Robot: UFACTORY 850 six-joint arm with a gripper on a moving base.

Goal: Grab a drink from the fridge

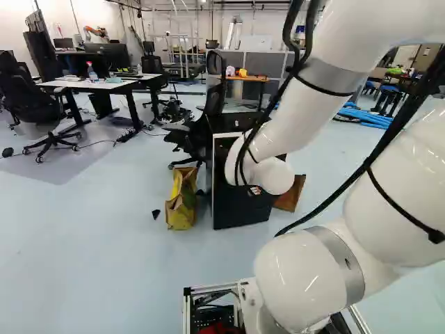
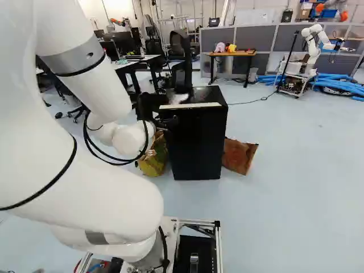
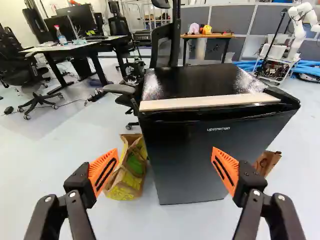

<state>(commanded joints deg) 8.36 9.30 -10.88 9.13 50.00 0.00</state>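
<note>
A black fridge (image 1: 240,212) stands on the floor ahead of the arm; it is also in the right base view (image 2: 199,142). The wrist view shows the front of the fridge (image 3: 192,160) with its door shut and a pale strip along the top front edge. No drink is in sight. Beside the fridge's upper part, a dark piece of my gripper (image 2: 168,121) shows past the arm; its fingertips are hidden there. In the wrist view my gripper (image 3: 165,162) is spread wide, with nothing held and the fridge front beyond its fingers.
A paper bag with yellow and green on it (image 3: 131,172) stands beside the fridge; a brown piece (image 2: 239,154) lies on its other side. An office chair (image 3: 162,47) is close behind the fridge. Desks (image 1: 104,85) stand farther back, and another robot (image 2: 314,45) is in the distance.
</note>
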